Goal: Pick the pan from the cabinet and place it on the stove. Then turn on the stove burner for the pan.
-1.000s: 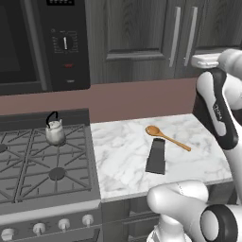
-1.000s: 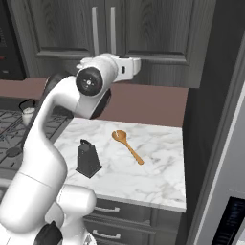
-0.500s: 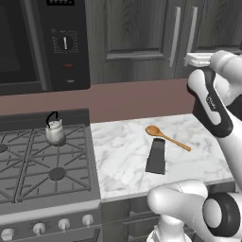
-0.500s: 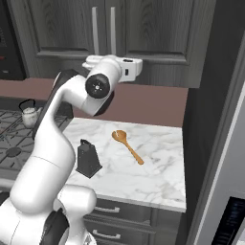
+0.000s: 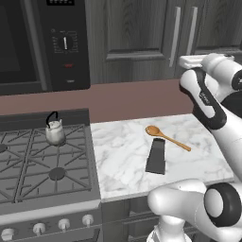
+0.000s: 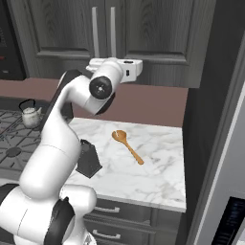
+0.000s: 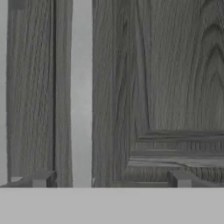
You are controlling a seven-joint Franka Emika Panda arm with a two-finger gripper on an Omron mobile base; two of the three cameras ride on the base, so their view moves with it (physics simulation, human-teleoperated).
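Left base view: a dark grey wood-grain cabinet (image 5: 142, 38), doors closed, fills the top; a grey stove (image 5: 42, 170) with black grates sits lower left beside white marble counter (image 5: 123, 160).

Right base view: the white arm reaches the cabinet's 2 silver bar handles (image 6: 103, 28) at top centre.

Hand view: the gripper (image 7: 109, 179) faces a panelled door at the bottom edge, fingertips (image 7: 41, 178) wide apart, holding nothing.

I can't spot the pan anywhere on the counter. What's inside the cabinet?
That cannot be seen: both cabinet doors are shut, so the inside is covered. The open gripper faces the right door, close to its handle. No pan sits on the stove, just a kettle.
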